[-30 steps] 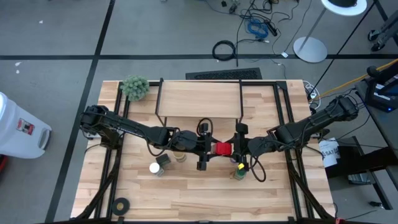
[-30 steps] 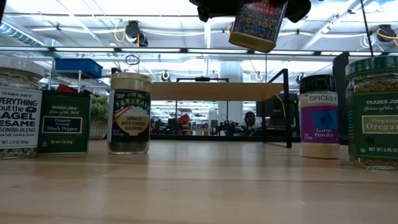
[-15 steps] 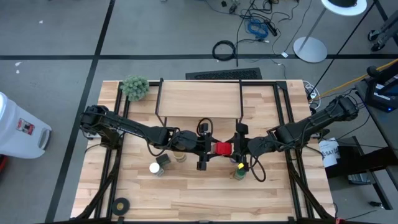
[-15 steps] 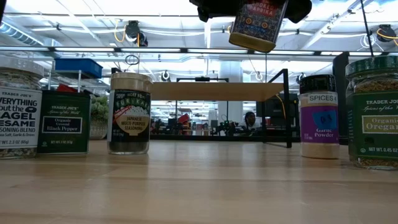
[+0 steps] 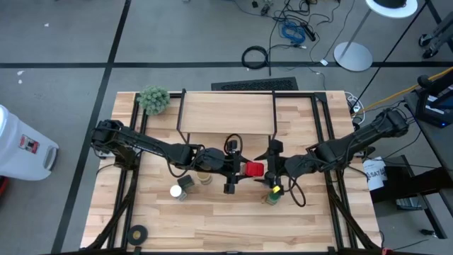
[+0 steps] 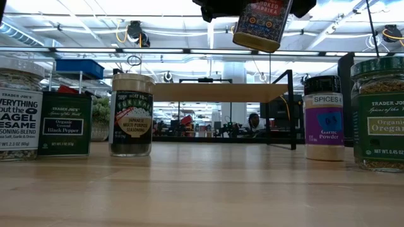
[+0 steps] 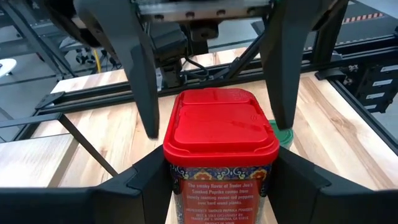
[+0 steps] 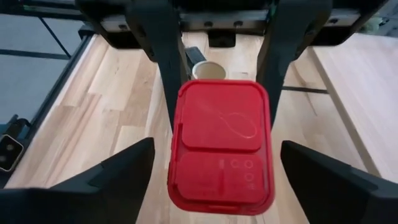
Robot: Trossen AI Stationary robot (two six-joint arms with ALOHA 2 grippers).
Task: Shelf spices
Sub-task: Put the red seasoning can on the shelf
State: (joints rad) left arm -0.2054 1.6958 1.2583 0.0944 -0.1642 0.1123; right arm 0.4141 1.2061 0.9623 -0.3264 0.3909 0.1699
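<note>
The red tin (image 5: 255,169) hangs in the air above the middle of the table (image 5: 212,227), in front of the shelf (image 5: 226,115), between both arms. The left gripper (image 7: 214,180) clamps it by the body, 1 finger on each side. The right gripper (image 8: 217,165) faces it from the other side with its 2 fingers spread wide, clear of the tin's lid and not gripping it. In the low view the tin (image 6: 262,24) is tilted, high over the 5 other spices standing on the tabletop: the black pepper tin (image 6: 63,123), the Japanese seasoning jar (image 6: 131,115), the garlic powder jar (image 6: 324,118), the oregano jar (image 6: 379,113) and the bagel seasoning jar (image 6: 17,113)
</note>
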